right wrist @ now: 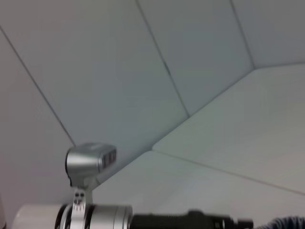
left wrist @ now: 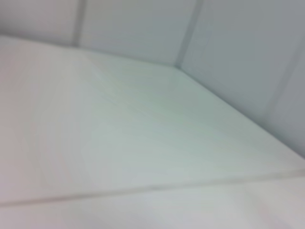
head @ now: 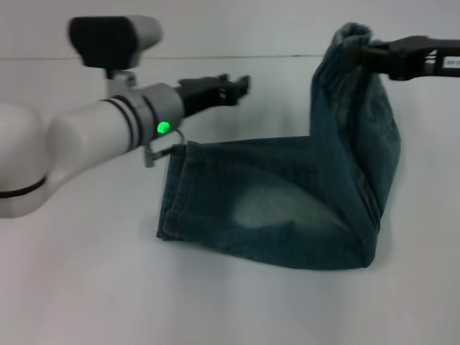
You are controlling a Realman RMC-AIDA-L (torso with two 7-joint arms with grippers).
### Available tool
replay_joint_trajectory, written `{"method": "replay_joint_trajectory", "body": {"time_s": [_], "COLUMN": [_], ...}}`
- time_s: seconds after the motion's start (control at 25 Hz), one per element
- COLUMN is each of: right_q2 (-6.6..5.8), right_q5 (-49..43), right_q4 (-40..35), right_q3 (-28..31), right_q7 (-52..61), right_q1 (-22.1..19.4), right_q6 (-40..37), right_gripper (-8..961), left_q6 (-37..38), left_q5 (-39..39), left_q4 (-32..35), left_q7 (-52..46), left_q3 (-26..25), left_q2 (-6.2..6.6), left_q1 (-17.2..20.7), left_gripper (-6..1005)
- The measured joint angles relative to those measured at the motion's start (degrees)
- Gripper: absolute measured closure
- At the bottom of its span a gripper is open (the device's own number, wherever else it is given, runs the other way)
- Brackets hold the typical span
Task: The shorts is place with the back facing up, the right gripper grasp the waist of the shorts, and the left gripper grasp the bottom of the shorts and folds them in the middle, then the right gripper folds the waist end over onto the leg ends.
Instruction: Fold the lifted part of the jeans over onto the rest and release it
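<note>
The shorts are blue-green denim, folded lengthwise into a long strip with a pale faded patch. The leg ends lie flat on the white table at the left of the strip. At the upper right my right gripper is shut on the waist of the shorts and holds that end up off the table. The raised part hangs down and bends at the right. My left gripper hovers open and empty above and behind the leg ends, touching no cloth. Its black body also shows in the right wrist view.
A white wall stands behind the table, and the left wrist view shows only this surface and wall. The left arm's wrist camera appears in the right wrist view, with a sliver of denim at the edge.
</note>
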Motion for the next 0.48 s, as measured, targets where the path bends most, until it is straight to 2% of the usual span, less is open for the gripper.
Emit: {"method": "replay_joint_trajectory", "body": {"time_s": [0.08,0.24,0.48], "right_q2": [0.01,0.13,0.37], "right_q5": [-0.05,0.01,0.15], "right_q4": [1.84,5.52,12.89], "right_q3": [-1.63,-5.45,-12.41], "right_q7": [-0.17,-0.51,-0.8], "right_q1": [0.75,2.42,6.81], "right_q6": [0.94,3.11,7.33], "right_gripper": [925,922,917], "left_q6": [-0.03,-0.03,-0.04], "left_q5": [0.03,0.29,1.3], "left_q4": [1.92,6.22,7.91], "left_q7": [1.4,4.25,5.78], "left_q3": [-2.2,-6.54,-10.08], "left_q2": [0.11,0.17,0.05], "left_q1": [1.87,6.02,8.44], "left_gripper": [602,600,601]}}
